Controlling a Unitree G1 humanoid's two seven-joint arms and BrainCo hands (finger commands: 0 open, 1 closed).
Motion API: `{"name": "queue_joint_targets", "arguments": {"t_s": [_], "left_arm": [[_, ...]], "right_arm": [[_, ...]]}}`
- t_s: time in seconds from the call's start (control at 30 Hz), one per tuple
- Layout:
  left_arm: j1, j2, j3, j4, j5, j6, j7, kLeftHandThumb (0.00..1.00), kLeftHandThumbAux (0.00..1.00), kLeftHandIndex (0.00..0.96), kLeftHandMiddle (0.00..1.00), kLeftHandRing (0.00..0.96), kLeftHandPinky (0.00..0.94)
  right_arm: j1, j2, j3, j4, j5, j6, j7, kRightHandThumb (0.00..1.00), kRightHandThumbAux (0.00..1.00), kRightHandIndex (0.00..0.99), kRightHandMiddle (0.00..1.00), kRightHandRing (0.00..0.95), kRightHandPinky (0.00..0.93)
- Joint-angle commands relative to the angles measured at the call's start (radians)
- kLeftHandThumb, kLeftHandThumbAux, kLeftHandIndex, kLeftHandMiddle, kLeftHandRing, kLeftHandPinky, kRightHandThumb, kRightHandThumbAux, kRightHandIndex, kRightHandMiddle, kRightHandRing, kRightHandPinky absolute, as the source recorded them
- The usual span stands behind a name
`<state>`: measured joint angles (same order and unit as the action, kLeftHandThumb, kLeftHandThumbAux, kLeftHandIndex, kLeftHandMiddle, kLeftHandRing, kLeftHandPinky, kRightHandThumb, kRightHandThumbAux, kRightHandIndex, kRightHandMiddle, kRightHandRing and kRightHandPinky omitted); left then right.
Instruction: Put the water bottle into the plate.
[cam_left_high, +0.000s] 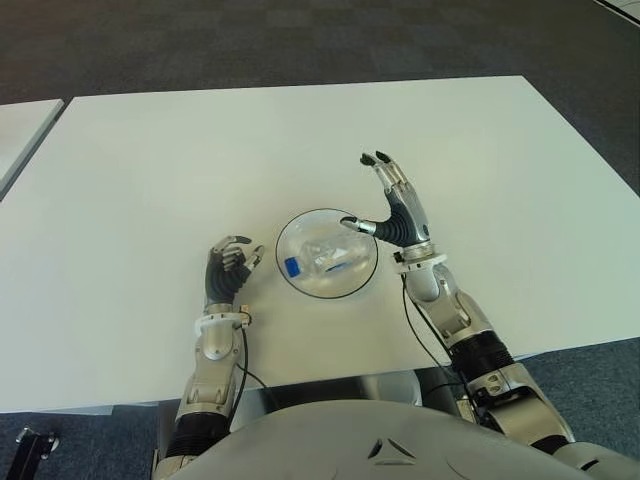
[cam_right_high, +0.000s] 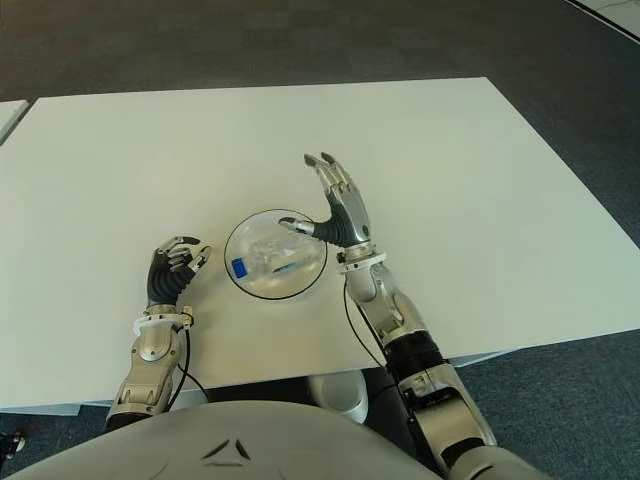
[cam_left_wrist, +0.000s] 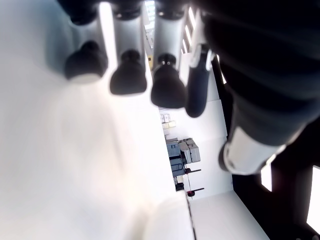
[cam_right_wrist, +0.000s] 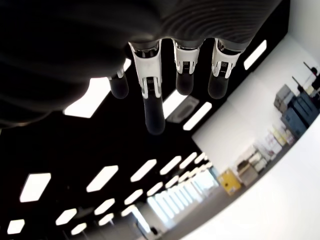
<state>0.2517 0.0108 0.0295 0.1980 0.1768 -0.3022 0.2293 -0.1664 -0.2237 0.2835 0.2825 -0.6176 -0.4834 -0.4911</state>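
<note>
Bench (cam_left_high: 300, 140): white, carrying everything listed; dark carpet beyond its far edge.
Plate (cam_left_high: 296, 228): clear glass dish, round, near the middle of the bench's near edge.
Water bottle (cam_left_high: 322, 260): small clear plastic bottle with blue cap, lying on its side inside the plate, cap toward the robot's left.
Right hand (cam_left_high: 397, 205): just beside the plate's right rim, raised, fingers (cam_left_high: 381, 158) straightened and spread, thumb reaching over the rim; holds nothing.
Left hand (cam_left_high: 229, 265): just left of the plate, fingers loosely curled, empty; whether it touches the bench cannot be told.
Step in hand: placement appears complete, bottle released.
Next move: likely drawing the right hand clear without knocking the rim.
</note>
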Motion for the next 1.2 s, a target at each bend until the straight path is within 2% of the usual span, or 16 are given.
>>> {"name": "queue_joint_targets", "arguments": {"t_s": [0.03, 0.17, 0.3, 0.4, 0.5, 0.77, 0.97, 1.0, 1.13, 1.2], "left_arm": [[0.007, 0.002, 0.002, 0.008, 0.001, 0.029, -0.002, 0.708, 0.715, 0.436, 0.822, 0.835, 0.845], [0.007, 0.003, 0.002, 0.009, 0.001, 0.029, -0.002, 0.708, 0.715, 0.436, 0.824, 0.837, 0.844], [0.005, 0.005, 0.003, 0.012, 0.003, 0.029, 0.0, 0.708, 0.715, 0.436, 0.825, 0.837, 0.844], [0.004, 0.007, 0.003, 0.015, 0.005, 0.025, 0.001, 0.708, 0.715, 0.437, 0.827, 0.84, 0.848], [0.003, 0.008, 0.004, 0.018, 0.005, 0.022, 0.002, 0.708, 0.715, 0.437, 0.828, 0.841, 0.846], [-0.001, 0.013, 0.002, 0.026, 0.0, 0.009, -0.005, 0.707, 0.715, 0.437, 0.827, 0.838, 0.843], [-0.004, 0.014, 0.002, 0.036, -0.005, -0.003, -0.006, 0.707, 0.715, 0.437, 0.823, 0.832, 0.832], [-0.005, 0.013, 0.003, 0.038, -0.005, -0.004, -0.005, 0.707, 0.715, 0.437, 0.822, 0.831, 0.83], [-0.007, 0.01, 0.004, 0.041, -0.006, -0.002, 0.0, 0.707, 0.714, 0.437, 0.818, 0.827, 0.827], [-0.007, 0.008, 0.004, 0.039, -0.006, 0.001, 0.001, 0.707, 0.714, 0.437, 0.816, 0.824, 0.824]], "right_arm": [[0.052, 0.008, -0.022, 0.018, 0.028, -0.035, -0.024, 0.131, 0.332, 0.0, 0.0, 0.0, 0.0], [0.109, -0.009, -0.045, 0.007, 0.045, -0.058, -0.025, 0.122, 0.331, 0.0, 0.0, 0.0, 0.0], [0.129, 0.005, -0.072, 0.012, 0.053, -0.042, -0.038, 0.135, 0.356, 0.0, 0.0, 0.0, 0.0], [0.147, 0.025, -0.104, 0.03, 0.072, 0.004, -0.043, 0.159, 0.401, 0.0, 0.0, 0.0, 0.0], [0.153, 0.046, -0.12, 0.038, 0.09, 0.015, -0.051, 0.178, 0.445, 0.0, 0.0, 0.0, 0.0], [0.172, 0.091, -0.151, 0.053, 0.164, -0.025, -0.05, 0.194, 0.546, 0.0, 0.0, 0.0, 0.0], [0.205, 0.115, -0.175, 0.065, 0.255, -0.024, 0.009, 0.171, 0.655, 0.0, 0.0, 0.0, 0.0], [0.206, 0.124, -0.187, 0.081, 0.301, -0.026, 0.038, 0.167, 0.671, 0.0, 0.0, 0.0, 0.0], [0.207, 0.152, -0.219, 0.104, 0.427, -0.021, 0.125, 0.158, 0.796, 0.0, 0.0, 0.0, 0.028], [0.207, 0.162, -0.233, 0.106, 0.474, -0.015, 0.163, 0.152, 0.894, 0.0, 0.0, 0.0, 0.044]]}}
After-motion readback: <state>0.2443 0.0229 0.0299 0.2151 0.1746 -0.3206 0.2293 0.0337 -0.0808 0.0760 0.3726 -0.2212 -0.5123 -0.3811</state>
